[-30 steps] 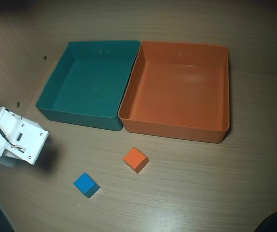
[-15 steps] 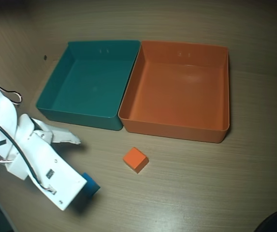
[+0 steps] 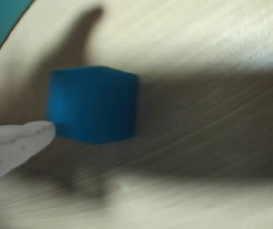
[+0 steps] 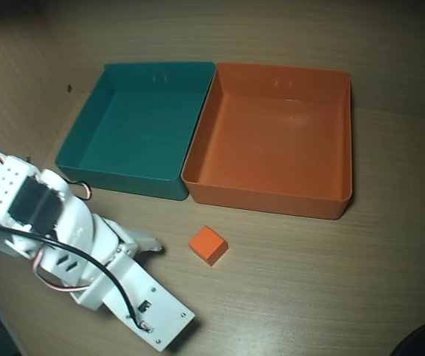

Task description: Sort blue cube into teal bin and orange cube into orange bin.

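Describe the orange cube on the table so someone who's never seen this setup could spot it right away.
In the overhead view, find the two big square trays side by side: the teal bin on the left, the orange bin on the right. Just below where they meet, alone on the wooden table, sits the orange cube. It is solid and far smaller than the orange bin.

From above, the 2 trays sit wall to wall, the teal bin (image 4: 134, 133) left of the orange bin (image 4: 271, 141), with no gap to pass between them. Bare table (image 4: 308, 282) runs wide open in front of them, broken by the orange cube (image 4: 208, 245) and the arm. The arm (image 4: 64, 237) fills the lower left corner. In the wrist view the blue cube (image 3: 93, 104) stands just ahead of 1 white finger (image 3: 17, 140).
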Robot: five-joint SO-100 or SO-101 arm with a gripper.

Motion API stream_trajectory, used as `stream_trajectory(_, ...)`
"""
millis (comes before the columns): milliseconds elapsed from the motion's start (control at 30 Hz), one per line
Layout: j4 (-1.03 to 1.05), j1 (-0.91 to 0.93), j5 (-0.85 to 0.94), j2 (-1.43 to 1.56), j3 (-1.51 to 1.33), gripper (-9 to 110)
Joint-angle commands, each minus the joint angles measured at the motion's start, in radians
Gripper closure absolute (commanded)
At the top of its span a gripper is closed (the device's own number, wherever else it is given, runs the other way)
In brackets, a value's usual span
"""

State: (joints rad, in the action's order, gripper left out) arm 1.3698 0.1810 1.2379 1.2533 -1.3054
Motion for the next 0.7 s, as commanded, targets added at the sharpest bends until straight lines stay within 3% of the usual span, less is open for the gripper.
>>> stream_trajectory(0,-0.011,0.005,0.012,-0.012,0.110,69)
stream_trajectory(667,0.006,0.063,0.015,0.041,0.123,69)
